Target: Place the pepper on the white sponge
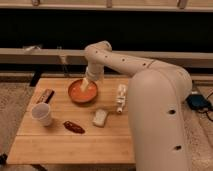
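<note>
The dark red pepper (73,127) lies on the wooden table (75,147), toward the front and left of centre. The off-white sponge (100,118) lies just to its right, apart from it. My gripper (85,85) hangs from the white arm over the orange bowl (82,92), well behind both the pepper and the sponge. It holds nothing that I can see.
A white cup (42,114) stands at the left of the pepper. A dark brown bar (45,95) lies at the table's left edge. A slim white tube (120,97) lies right of the bowl. My large white arm body covers the table's right side.
</note>
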Robot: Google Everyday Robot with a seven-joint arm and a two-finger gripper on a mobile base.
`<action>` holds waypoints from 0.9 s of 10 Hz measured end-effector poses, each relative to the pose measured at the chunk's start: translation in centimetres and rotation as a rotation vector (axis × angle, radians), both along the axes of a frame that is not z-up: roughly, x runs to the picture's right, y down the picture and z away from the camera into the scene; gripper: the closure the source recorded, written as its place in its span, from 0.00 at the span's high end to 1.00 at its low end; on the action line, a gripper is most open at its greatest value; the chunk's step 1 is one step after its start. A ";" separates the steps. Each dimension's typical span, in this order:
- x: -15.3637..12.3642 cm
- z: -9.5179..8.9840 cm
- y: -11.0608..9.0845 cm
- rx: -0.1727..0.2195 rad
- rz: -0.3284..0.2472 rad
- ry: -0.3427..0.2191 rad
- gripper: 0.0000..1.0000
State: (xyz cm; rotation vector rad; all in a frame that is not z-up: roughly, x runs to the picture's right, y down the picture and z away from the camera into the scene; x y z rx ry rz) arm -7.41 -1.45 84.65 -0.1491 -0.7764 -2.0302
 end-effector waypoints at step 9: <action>-3.5 -4.8 6.4 0.071 -0.129 -0.104 0.80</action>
